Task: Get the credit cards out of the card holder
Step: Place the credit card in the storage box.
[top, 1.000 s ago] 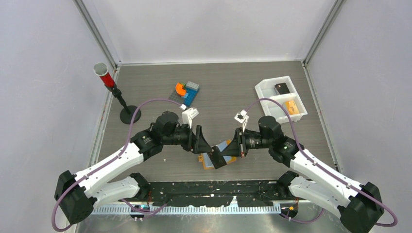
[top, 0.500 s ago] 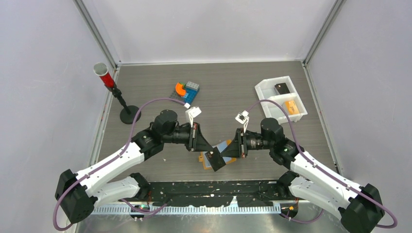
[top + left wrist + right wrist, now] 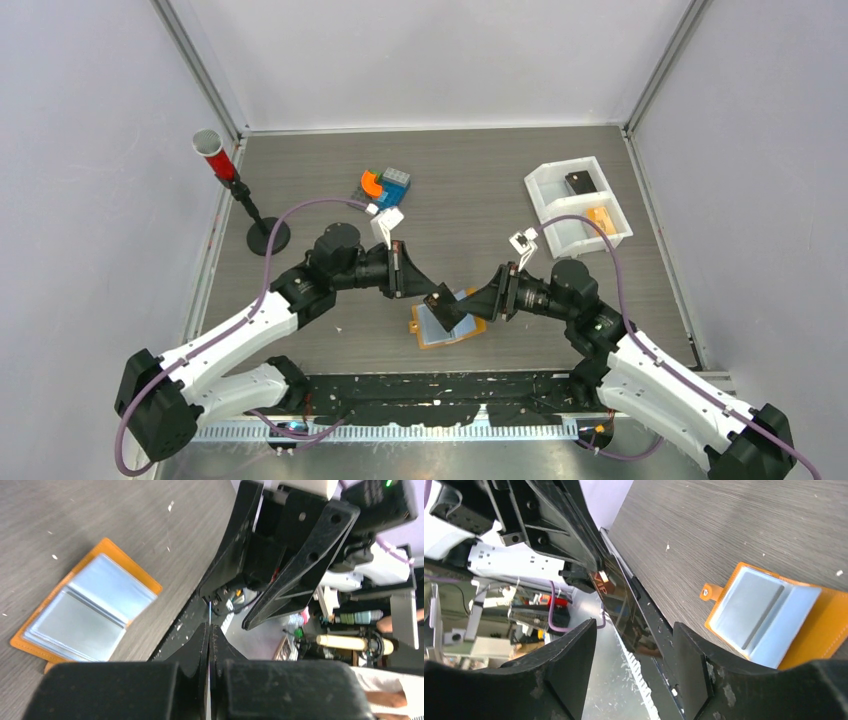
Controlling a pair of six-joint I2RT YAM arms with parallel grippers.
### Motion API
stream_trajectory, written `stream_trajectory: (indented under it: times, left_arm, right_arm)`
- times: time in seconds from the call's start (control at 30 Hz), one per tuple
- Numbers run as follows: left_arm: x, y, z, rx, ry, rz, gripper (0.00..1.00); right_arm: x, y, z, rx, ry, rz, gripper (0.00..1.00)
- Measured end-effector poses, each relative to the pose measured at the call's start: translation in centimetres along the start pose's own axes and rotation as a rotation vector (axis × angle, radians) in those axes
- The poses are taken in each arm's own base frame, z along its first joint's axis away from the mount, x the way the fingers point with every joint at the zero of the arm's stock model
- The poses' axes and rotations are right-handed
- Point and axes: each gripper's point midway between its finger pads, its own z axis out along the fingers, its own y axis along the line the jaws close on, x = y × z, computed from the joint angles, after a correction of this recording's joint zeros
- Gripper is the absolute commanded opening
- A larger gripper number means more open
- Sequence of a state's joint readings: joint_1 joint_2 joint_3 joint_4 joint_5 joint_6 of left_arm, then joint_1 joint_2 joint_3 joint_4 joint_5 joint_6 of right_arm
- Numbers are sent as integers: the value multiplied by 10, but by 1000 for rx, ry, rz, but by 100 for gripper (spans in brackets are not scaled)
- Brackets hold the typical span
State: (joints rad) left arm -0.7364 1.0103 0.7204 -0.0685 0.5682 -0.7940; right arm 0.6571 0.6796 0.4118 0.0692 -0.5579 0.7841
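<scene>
The card holder [image 3: 428,341] lies open on the table, tan-orange with pale blue sleeves [image 3: 85,612], its small tab toward the left. Well above it my left gripper [image 3: 426,293] is shut on a dark credit card [image 3: 441,306], which shows edge-on as a thin line between the pads [image 3: 209,616]. In the right wrist view the glossy credit card [image 3: 626,607] reaches in between the jaws of my right gripper [image 3: 634,626], which stands open around its free end. Other credit cards cannot be made out in the sleeves.
A white two-compartment tray [image 3: 540,196] stands at the back right with a dark item [image 3: 578,182] and an orange block [image 3: 600,220]. Toy bricks [image 3: 385,188] lie at the back centre. A red cup on a black stand [image 3: 213,155] is at the left.
My left gripper closed on the card while my right gripper opened and let it go. The right gripper turned a little, almost in place; the card rose slightly with the left gripper.
</scene>
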Motion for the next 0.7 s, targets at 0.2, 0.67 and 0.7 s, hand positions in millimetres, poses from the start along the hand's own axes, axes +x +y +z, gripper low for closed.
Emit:
stream_trajectory:
  times: [0.2,0.67,0.7]
  left_arm:
    - [-17,13,4,-36,-110,-78,0]
    - [-43,8,6,9,-271,-177,0]
    - [-44,9,6,9,-277,-179,0]
  right_arm:
    - [7,-22,2,27,-80,127,66]
    - [-22,-15,6,-29,-238,224,13]
    - [-23,-14,6,-31,-243,233,7]
